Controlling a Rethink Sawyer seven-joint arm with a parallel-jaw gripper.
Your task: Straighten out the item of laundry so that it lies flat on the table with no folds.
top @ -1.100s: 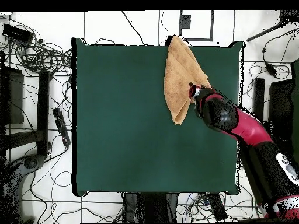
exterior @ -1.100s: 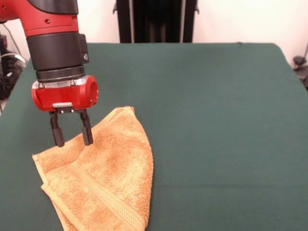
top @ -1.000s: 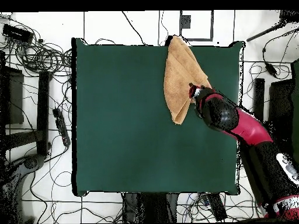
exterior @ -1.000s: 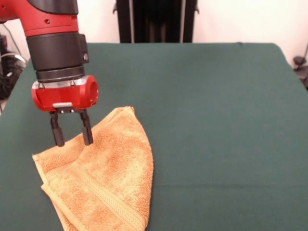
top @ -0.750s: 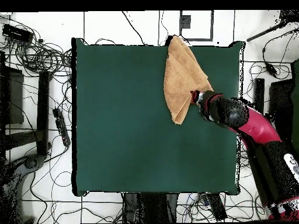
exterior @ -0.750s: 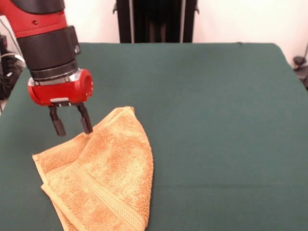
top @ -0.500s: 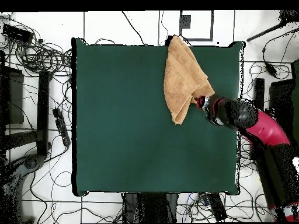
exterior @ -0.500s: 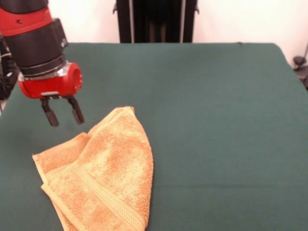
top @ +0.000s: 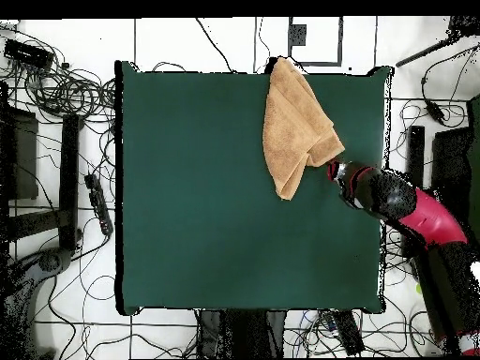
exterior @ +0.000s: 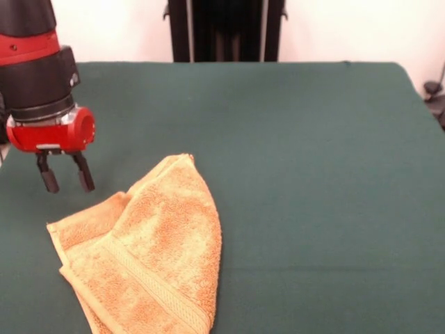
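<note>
The item of laundry (exterior: 149, 247) is an orange-yellow terry towel, folded over on itself, with a woven band running across its near part. It lies at the front left of the green table (exterior: 313, 174) in the front view, and near the far right corner as the item of laundry (top: 294, 122) in the overhead view. My gripper (exterior: 66, 181) hangs open and empty above the table, up and to the left of the towel's corner, clear of the cloth. Overhead, the gripper (top: 336, 172) sits just off the towel's right tip.
Cables and black stands lie on the white floor around the table (top: 206, 234). A black frame (exterior: 222, 31) stands behind the table's far edge. The towel's near end reaches the table's edge.
My gripper has come lower and drawn away from the towel to the left in the front view, staying open. The towel has kept its folded shape.
</note>
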